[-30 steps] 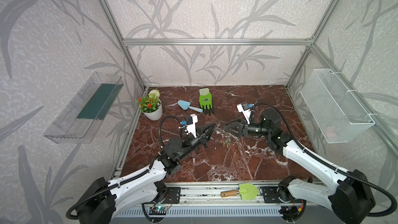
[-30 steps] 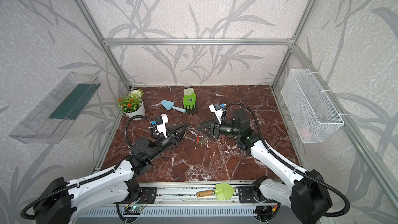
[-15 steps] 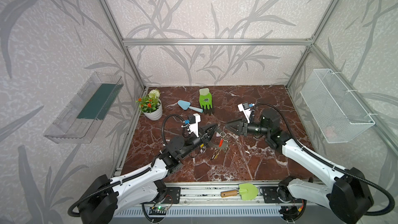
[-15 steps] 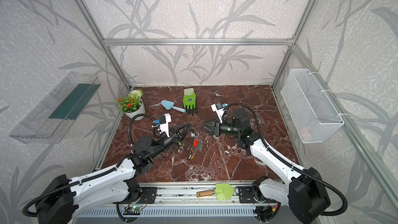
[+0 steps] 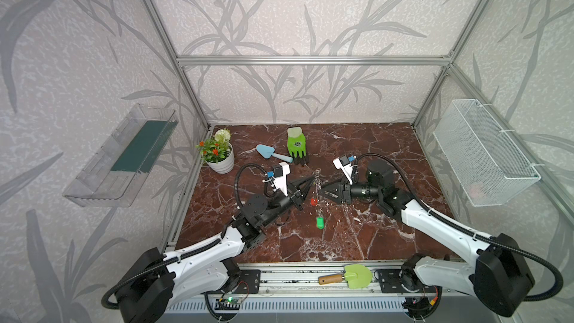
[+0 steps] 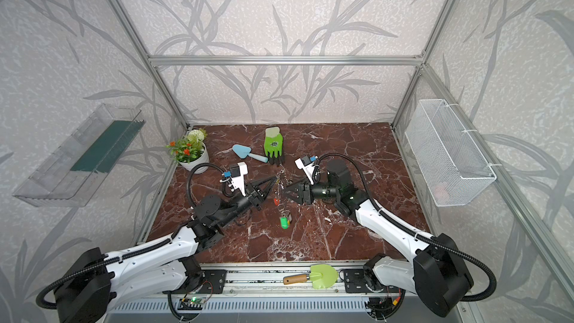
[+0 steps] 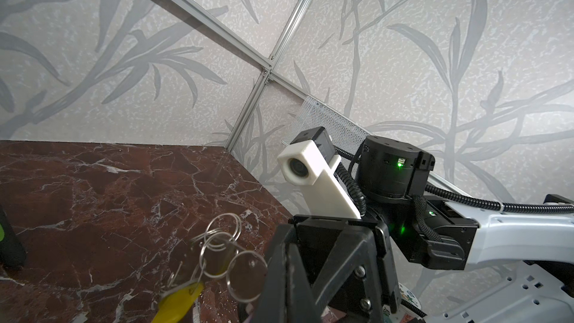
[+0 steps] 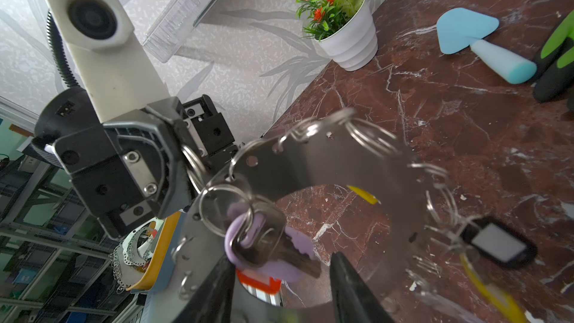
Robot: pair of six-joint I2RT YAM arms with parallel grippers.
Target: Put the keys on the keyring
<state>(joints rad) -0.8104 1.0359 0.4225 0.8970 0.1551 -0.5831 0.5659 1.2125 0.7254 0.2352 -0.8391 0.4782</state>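
Observation:
The keyring (image 8: 326, 156), a flat grey metal disc with an open centre, hangs edge-on above mid-table in both top views (image 5: 316, 181) (image 6: 281, 181). My left gripper (image 5: 311, 179) (image 7: 287, 274) is shut on its rim among the small split rings. Keys dangle from it: lilac (image 8: 292, 243), red (image 5: 313, 201), green (image 5: 319, 222), yellow (image 7: 178, 301) and a black tag with a white label (image 8: 497, 243). My right gripper (image 5: 322, 188) (image 8: 282, 262) faces the left one, open, its fingertips on either side of the lilac key at the disc's centre hole.
A white flower pot (image 5: 219, 156), a blue trowel (image 5: 273, 153) and a green glove (image 5: 297, 146) lie at the back of the marble table. A green trowel (image 5: 348, 276) rests on the front rail. A wire basket (image 5: 484, 156) and a clear tray (image 5: 124, 153) hang on the side walls.
The keyring has swung round in the left gripper and its keys still dangle. The right gripper has stayed close beside it, its jaws slightly narrower.

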